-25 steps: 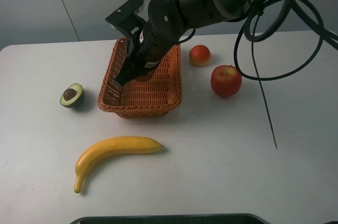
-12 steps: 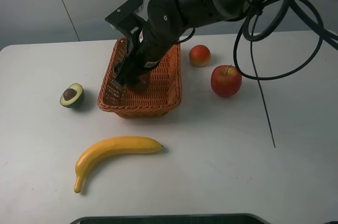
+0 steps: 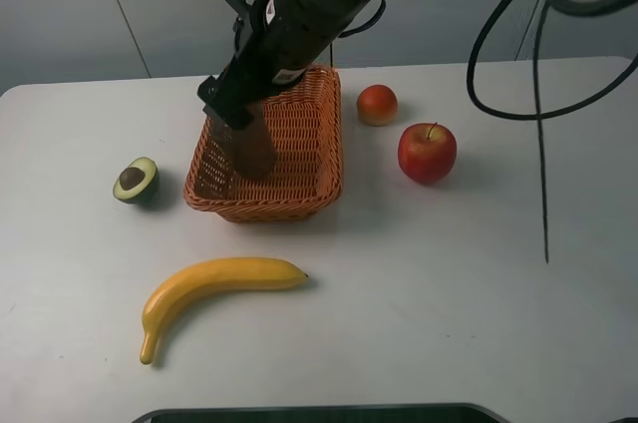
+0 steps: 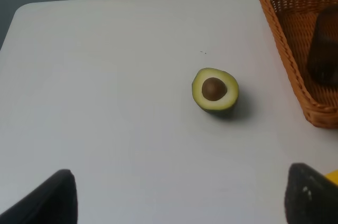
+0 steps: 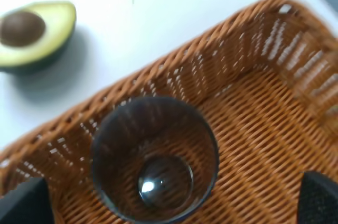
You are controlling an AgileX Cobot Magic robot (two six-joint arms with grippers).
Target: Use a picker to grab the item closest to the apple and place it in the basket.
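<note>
The red apple (image 3: 427, 152) sits right of the wicker basket (image 3: 299, 199), with a small orange-red fruit (image 3: 377, 105) just behind it. A dark translucent glass cup (image 3: 254, 144) stands upright inside the basket, seen from above in the right wrist view (image 5: 154, 160) and at the edge of the left wrist view (image 4: 323, 49). My right gripper (image 3: 221, 106) hangs above the cup, reaching across from the right. It is open (image 5: 170, 203) and holds nothing. My left gripper (image 4: 179, 203) is open over bare table near the avocado.
A halved avocado (image 3: 136, 180) lies left of the basket, and shows too in the wrist views (image 4: 214, 89) (image 5: 34, 34). A banana (image 3: 214, 288) lies at the front left. Black cables (image 3: 538, 94) hang over the right side of the table.
The right gripper has risen out of the basket and the cup now stands free in it. The left arm and the fruits have not moved.
</note>
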